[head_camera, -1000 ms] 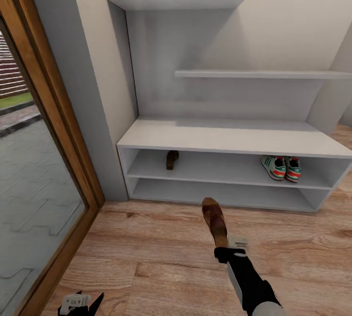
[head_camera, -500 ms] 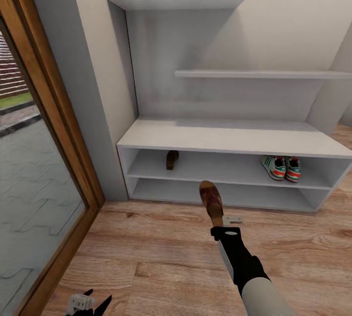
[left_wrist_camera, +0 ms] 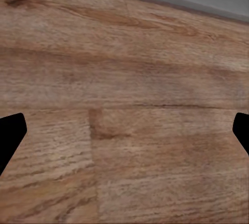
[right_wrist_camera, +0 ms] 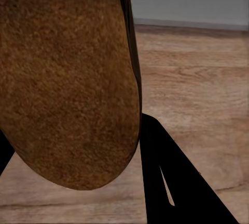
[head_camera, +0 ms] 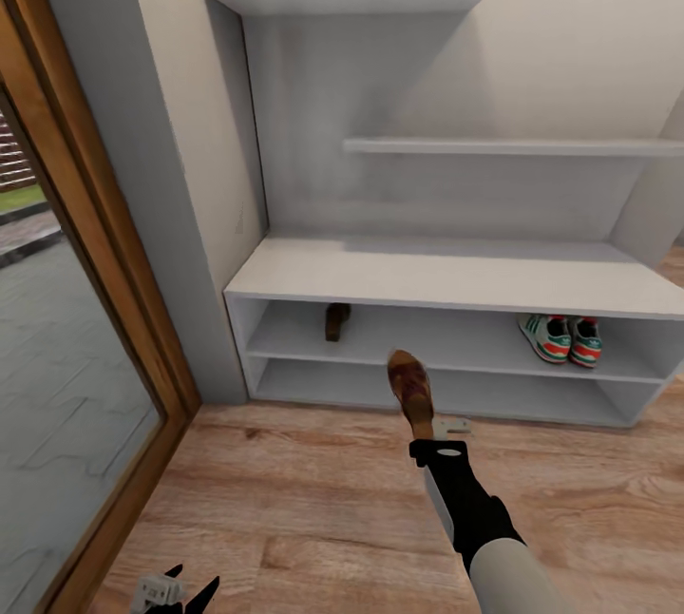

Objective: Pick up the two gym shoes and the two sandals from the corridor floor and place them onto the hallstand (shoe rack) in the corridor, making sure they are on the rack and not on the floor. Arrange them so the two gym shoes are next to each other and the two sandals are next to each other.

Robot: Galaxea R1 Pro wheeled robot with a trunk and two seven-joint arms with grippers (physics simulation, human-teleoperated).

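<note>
Even, soft daylight-like light fills the corridor, with no glare. The hallstand [head_camera: 446, 277] shows faint grey shading under its upper shelves and darker slots below its top. Straight lines stay straight out to the head view's edges. In the right wrist view the sandal [right_wrist_camera: 67, 78] is close, grainy and soft; textures look coarse.

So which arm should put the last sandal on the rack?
The right arm. Its claw already holds the sandal, stretched toward the hallstand, where the other sandal sits. The left claw hangs low and open over the floor.
</note>
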